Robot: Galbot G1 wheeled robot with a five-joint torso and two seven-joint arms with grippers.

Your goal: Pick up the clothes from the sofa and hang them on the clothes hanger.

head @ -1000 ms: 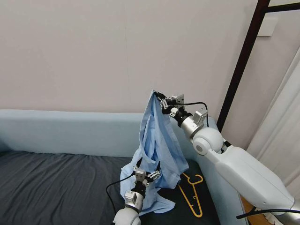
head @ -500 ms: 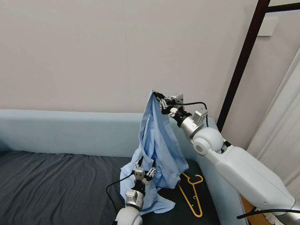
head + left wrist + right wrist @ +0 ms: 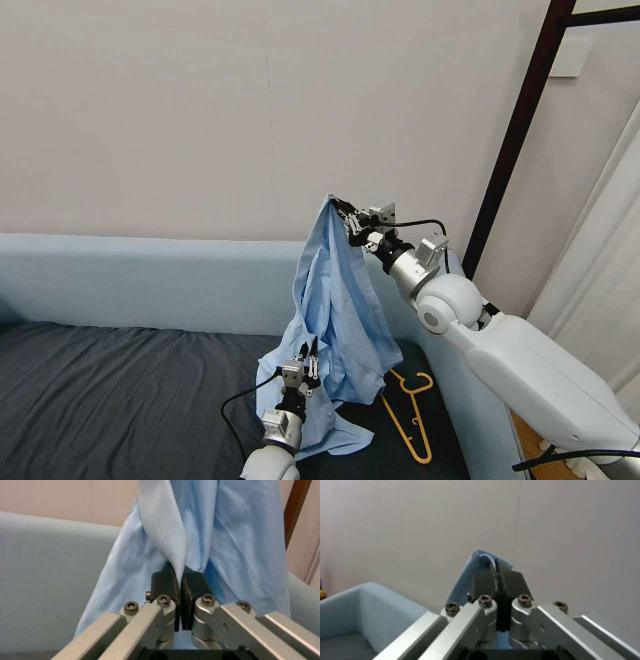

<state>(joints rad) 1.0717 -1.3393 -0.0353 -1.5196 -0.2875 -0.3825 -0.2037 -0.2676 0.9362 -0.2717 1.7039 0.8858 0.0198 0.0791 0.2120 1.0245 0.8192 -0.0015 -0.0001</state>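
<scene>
Both grippers (image 3: 310,350) (image 3: 346,215) pinch limp (cotton?) shirt (image 3: 335,290).

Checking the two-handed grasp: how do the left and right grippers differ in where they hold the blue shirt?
The right gripper is high, pinching the top edge of the blue shirt; the left gripper is low, pinching a hanging fold in its lower part. The right gripper reaches in from the right on an outstretched arm; the left gripper points upward from below. Both are shut on the shirt.
</scene>
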